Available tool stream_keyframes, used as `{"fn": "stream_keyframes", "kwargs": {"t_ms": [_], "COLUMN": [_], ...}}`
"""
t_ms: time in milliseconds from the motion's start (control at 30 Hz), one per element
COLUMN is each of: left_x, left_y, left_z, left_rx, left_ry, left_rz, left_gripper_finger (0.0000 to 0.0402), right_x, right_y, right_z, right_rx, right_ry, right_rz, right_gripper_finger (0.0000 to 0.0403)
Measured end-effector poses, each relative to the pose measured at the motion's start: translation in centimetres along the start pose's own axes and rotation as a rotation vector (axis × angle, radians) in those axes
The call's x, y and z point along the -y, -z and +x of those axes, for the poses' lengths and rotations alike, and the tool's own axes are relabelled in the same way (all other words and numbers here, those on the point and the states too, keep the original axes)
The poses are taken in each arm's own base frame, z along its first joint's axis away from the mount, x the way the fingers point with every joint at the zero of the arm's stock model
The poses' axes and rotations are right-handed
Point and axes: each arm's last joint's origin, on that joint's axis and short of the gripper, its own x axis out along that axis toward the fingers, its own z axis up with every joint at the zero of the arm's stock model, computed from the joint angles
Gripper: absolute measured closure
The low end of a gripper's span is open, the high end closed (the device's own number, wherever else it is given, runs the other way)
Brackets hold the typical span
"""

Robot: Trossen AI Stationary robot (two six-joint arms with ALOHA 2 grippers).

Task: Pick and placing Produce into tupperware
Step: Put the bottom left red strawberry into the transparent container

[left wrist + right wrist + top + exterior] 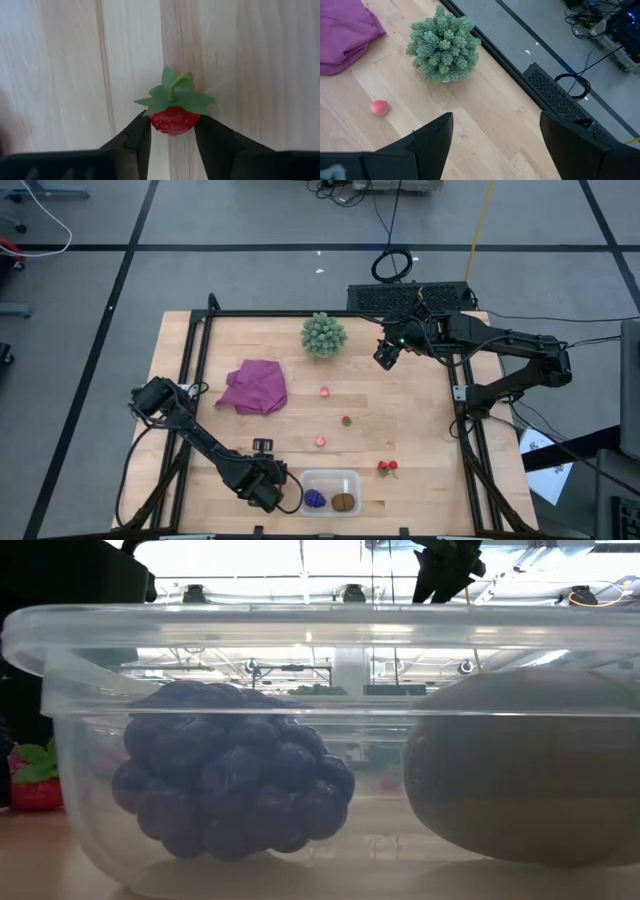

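A: Biggest first — where's the purple cloth [255,388] from the tupperware [331,478]?

B: Well up-table and left of it; green bushy ball [324,334] farther still. My right gripper [495,145] hangs right of that ball at the far edge, fingers spread wide, nothing in them.

A: And the tub?

B: At the near edge, holding the kiwi [525,775] and grape cluster [230,770] side by side.

A: Left gripper [172,135]?

B: Just left of the tub, fingers pinched in on a strawberry [173,120], leaves up. Loose berries [388,468] right of and beyond the tub.
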Motion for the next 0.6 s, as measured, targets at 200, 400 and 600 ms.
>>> {"fn": "stream_keyframes", "kwargs": {"t_ms": [200,400,600], "left_x": [0.0,-0.1,-1.1], "left_y": [-0.1,-0.1,-0.1], "left_z": [0.0,-0.6,-3.9], "left_rx": [0.006,0.017,0.101], "left_ry": [0.004,0.014,0.071], "left_rz": [-0.001,-0.009,-0.041], "left_gripper_finger": [0.0255,0.0262,0.0260], "right_x": [0.0,0.0,0.0], "right_y": [0.0,0.0,0.0], "right_z": [0.0,0.0,0.0], "right_rx": [0.000,0.000,0.000], "right_ry": [0.000,0.000,0.000], "right_rz": [0.000,0.000,0.000], "right_gripper_finger": [0.0112,0.0112,0.0112]}}
